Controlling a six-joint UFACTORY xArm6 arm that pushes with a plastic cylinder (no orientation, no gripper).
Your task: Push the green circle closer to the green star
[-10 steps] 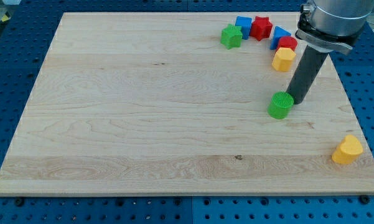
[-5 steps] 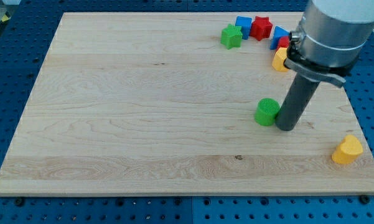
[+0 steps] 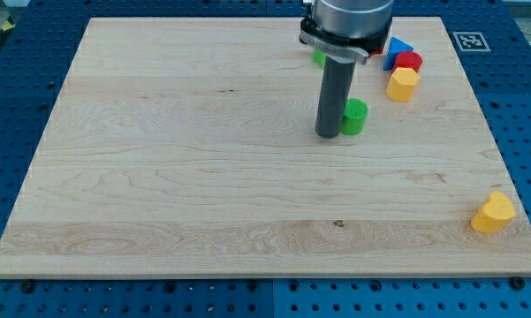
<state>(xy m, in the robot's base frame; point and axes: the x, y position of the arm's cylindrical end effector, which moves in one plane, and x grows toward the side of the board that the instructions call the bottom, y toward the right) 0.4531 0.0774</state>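
Note:
The green circle (image 3: 354,117), a short green cylinder, stands on the wooden board right of centre, toward the view's top. My tip (image 3: 328,134) rests on the board touching the circle's left side. The dark rod and the arm's grey body rise above it and hide most of the green star (image 3: 319,59), of which only a sliver shows at the rod's left edge near the view's top.
A blue block (image 3: 398,49), a red block (image 3: 409,62) and a yellow block (image 3: 403,84) cluster at the view's top right. Another yellow block (image 3: 493,213) sits near the board's bottom right corner. The board's edge (image 3: 265,276) runs along the view's bottom.
The green circle has moved up and to the left, nearer the star. My tip has swung from the circle's right side around to its left, and the arm now covers the star, the other blue block and the red star.

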